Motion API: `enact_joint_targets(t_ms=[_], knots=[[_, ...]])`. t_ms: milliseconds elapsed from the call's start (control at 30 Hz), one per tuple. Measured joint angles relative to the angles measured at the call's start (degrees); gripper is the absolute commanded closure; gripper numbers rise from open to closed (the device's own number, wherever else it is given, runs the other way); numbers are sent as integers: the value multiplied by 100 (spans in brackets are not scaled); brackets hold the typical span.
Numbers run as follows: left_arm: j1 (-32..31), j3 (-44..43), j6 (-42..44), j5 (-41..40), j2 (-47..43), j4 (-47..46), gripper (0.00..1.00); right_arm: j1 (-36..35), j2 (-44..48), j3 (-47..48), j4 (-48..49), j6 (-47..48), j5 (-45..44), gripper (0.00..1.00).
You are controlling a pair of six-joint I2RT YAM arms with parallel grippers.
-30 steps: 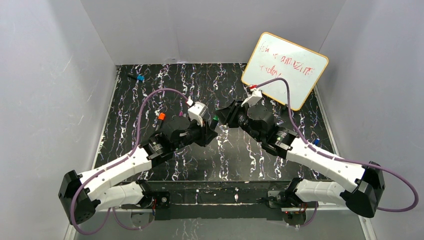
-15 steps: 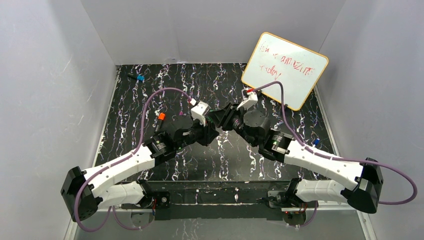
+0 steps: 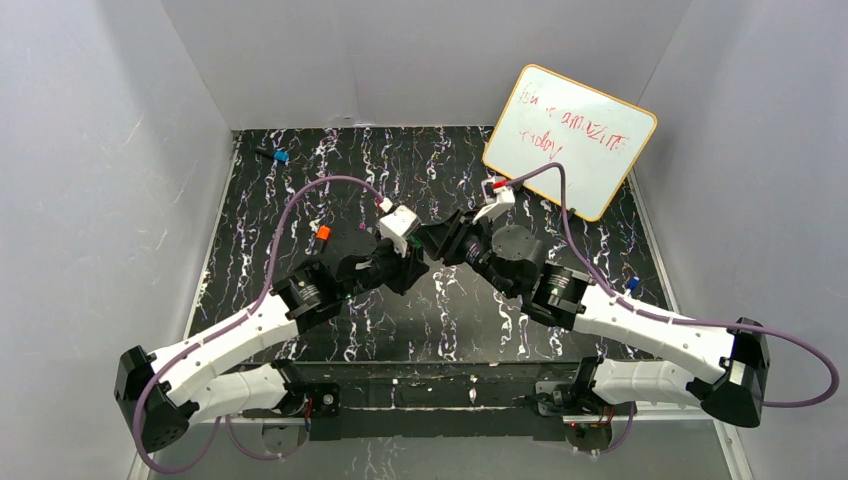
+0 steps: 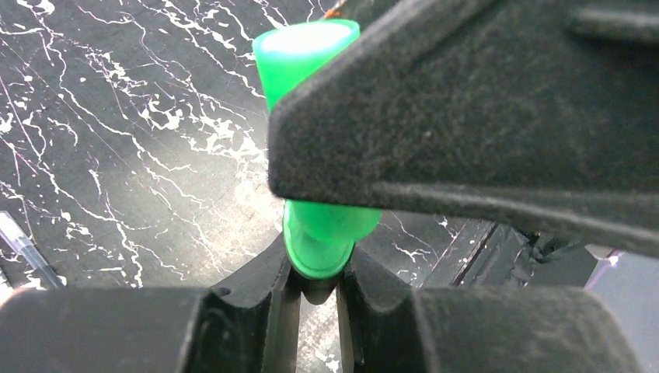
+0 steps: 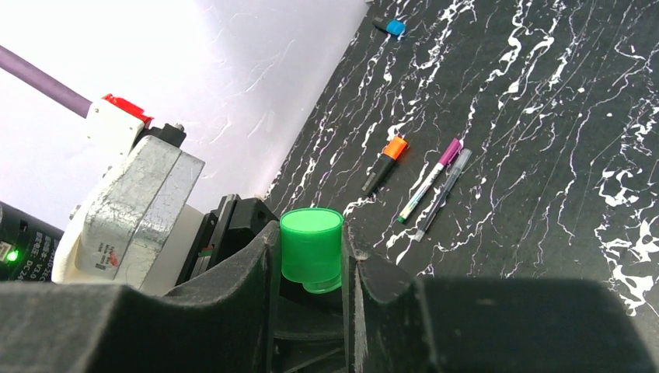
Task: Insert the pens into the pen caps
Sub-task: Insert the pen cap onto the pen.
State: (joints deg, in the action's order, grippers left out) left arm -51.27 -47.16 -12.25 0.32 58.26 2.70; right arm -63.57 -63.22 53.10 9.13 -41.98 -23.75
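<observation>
left gripper point(image 4: 315, 273) is pinched narrow on the green marker point(image 4: 319, 237): smooth glossy round plastic, tapering down into the notch between the pads. right gripper point(image 5: 311, 268) is clamped on the green cap point(image 5: 311, 242), a stubby smooth cylinder with a flat top and a narrower step at its base, held between matte, grainy black fingers point(image 5: 233, 272). Both grippers meet nose to nose above the middle of the worktop point(image 3: 300, 180). Cap and marker sit in line, but the joint is hidden behind a right finger, so I can't tell how far it's seated. The worktop is a black marble-look sheet with white veins. Lying flat on it left of the grippers: the orange-tipped marker point(image 5: 385, 163), short and black; near it the white pen point(image 5: 430, 180), slim with a purple end; and the grey pen point(image 5: 443, 194), translucent, just beside and parallel. The blue cap point(image 5: 395, 28) is at the far left edge. The whiteboard point(image 3: 570, 140) has rounded corners, a yellowish rim and red scribble, tilted at far right.
</observation>
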Motion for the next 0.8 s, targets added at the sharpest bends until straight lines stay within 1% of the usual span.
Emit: enact_joint_targets(t_ms=[267, 800], knots=[[31, -173, 282, 271, -201, 540, 100, -42, 105, 57, -144, 267, 15, 99], [70, -393, 435, 380, -378, 979, 100, -13, 162, 90, -505, 610, -223, 99]])
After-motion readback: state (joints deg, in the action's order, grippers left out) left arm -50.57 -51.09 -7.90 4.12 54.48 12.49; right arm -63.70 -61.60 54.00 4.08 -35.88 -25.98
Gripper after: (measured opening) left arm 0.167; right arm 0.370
